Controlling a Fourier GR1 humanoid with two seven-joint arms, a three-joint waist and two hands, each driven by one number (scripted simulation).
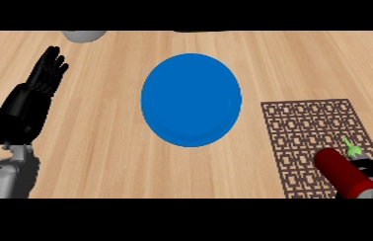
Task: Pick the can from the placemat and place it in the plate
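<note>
A dark red can (342, 172) is tilted at the lower right, over the near right part of the brown patterned placemat (306, 131). A small black part of my right hand (363, 163) shows at the right edge, touching the can's right side; the rest of the hand is out of view. The round blue plate (191, 100) rests on the wooden counter in the middle, left of the placemat, with nothing in it. My left hand (35, 99) rests open at the left edge, fingers up, far from the can.
A grey rounded object (85, 35) sits at the back left edge of the view. A small green spike (350, 147) sticks up just behind the can. Bare wood counter (102, 151) surrounds the plate.
</note>
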